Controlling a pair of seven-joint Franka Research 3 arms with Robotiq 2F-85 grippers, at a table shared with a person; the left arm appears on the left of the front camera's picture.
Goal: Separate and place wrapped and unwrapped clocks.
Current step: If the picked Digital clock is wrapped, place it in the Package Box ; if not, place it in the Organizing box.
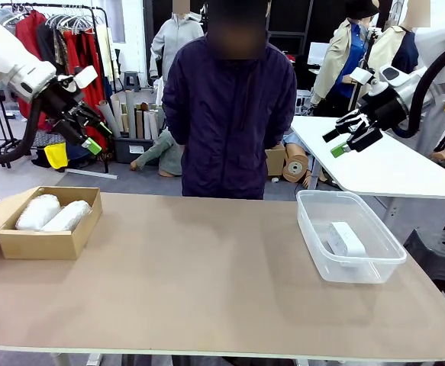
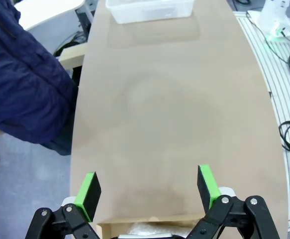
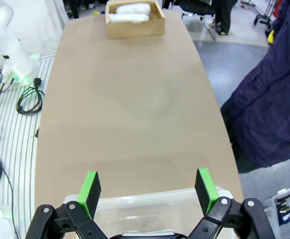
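Two white bubble-wrapped clocks (image 1: 53, 214) lie side by side in an open cardboard box (image 1: 43, 244) at the table's left; the wrapped clocks (image 3: 131, 12) in their box (image 3: 135, 26) also appear far off in the right wrist view. A bare white clock (image 1: 346, 239) lies in the clear plastic bin (image 1: 348, 271) on the right. My left gripper (image 1: 92, 131) hangs open, high above the box. My right gripper (image 1: 348, 136) hangs open, high above the bin. Each wrist view shows its own gripper, the left (image 2: 148, 193) and the right (image 3: 147, 191), with jaws wide apart and nothing between them.
A person in a dark blue jacket (image 1: 230, 107) stands at the far side of the brown table (image 1: 199, 290), hands out of sight. The bin (image 2: 149, 9) sits at the far end in the left wrist view. A white table (image 1: 382, 164) stands behind on the right.
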